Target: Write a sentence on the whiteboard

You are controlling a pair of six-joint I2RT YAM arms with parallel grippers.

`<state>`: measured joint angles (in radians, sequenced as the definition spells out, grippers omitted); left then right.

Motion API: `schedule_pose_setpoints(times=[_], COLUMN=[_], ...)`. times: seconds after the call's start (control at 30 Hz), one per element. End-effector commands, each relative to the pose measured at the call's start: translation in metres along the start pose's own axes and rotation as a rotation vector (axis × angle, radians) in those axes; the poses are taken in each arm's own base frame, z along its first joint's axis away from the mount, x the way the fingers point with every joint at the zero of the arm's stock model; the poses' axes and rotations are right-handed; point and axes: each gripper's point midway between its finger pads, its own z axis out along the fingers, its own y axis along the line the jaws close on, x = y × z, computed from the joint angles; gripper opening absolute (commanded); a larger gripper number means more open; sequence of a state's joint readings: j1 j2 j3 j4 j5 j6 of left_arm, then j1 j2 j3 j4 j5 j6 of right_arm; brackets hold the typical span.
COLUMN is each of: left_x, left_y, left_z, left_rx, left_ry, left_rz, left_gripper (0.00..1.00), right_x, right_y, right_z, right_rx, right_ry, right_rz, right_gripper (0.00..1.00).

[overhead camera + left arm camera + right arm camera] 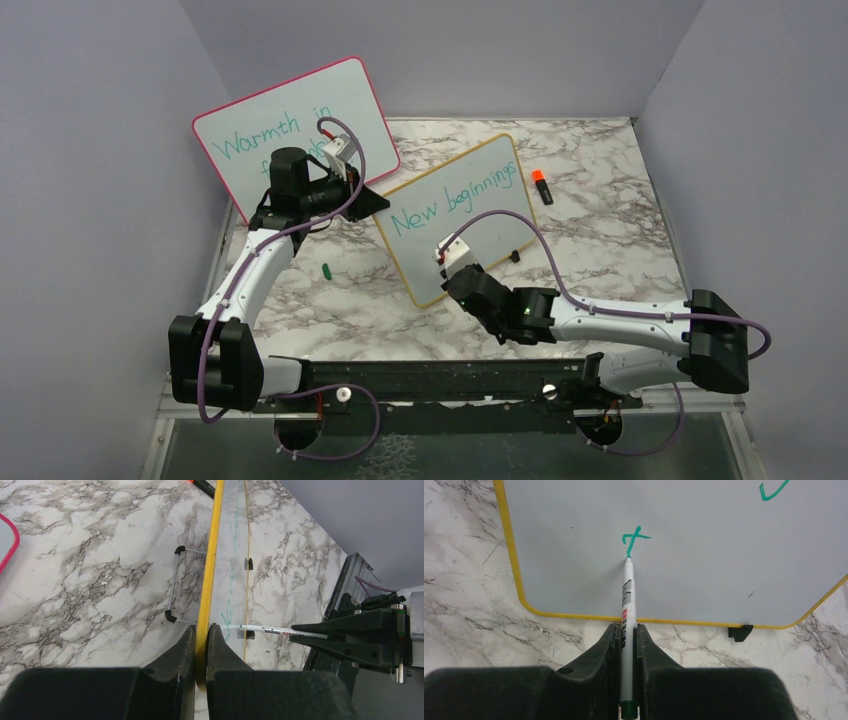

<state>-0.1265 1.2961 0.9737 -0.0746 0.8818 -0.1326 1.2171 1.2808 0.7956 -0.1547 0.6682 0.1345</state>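
Marble counter (600, 200), whiteboard (480, 235) propped mid-counter, writing in progress.

Largest first: the pink-framed board (260, 120) leans at the back left. The yellow-framed whiteboard stands just in front and to its right on small black feet (740, 632). The left claw (202, 632) is clamped on its frame edge, and the right claw (626, 629) is clamped on the marker (628, 595) mid-barrel, tip on the board. The sentence (455, 200) reads "New beginnings" so far, with a "t" (634, 539) started on the second line. The board looks light and stiff with a slick face, so it would likely skid or tip under pen pressure. The frame edge is the right hold, not the face. The marker is thin, with a smooth barrel that could rotate if pressed hard. An orange highlighter (541, 186) and a green cap (327, 269) lie loose.
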Motion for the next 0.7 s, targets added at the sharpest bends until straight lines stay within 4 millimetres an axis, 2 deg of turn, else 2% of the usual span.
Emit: schedule_pose_setpoints(times=[0.0, 0.2, 0.67], left_x=[0.019, 0.019, 0.018], left_y=[0.03, 0.03, 0.029], left_z=[0.0, 0.0, -0.001], left_rx=[-0.132, -0.132, -0.131], left_ry=[0.039, 0.038, 0.036], left_rz=[0.01, 0.011, 0.013], left_gripper=[0.0, 0.0, 0.0], right_x=[0.015, 0.01, -0.022], right_y=[-0.007, -0.016, -0.025], right_z=[-0.001, -0.002, -0.011], right_rx=[0.023, 0.069, 0.076], right_ry=[0.045, 0.021, -0.102], right_rz=[-0.017, -0.003, 0.075], right_gripper=[0.0, 0.0, 0.0])
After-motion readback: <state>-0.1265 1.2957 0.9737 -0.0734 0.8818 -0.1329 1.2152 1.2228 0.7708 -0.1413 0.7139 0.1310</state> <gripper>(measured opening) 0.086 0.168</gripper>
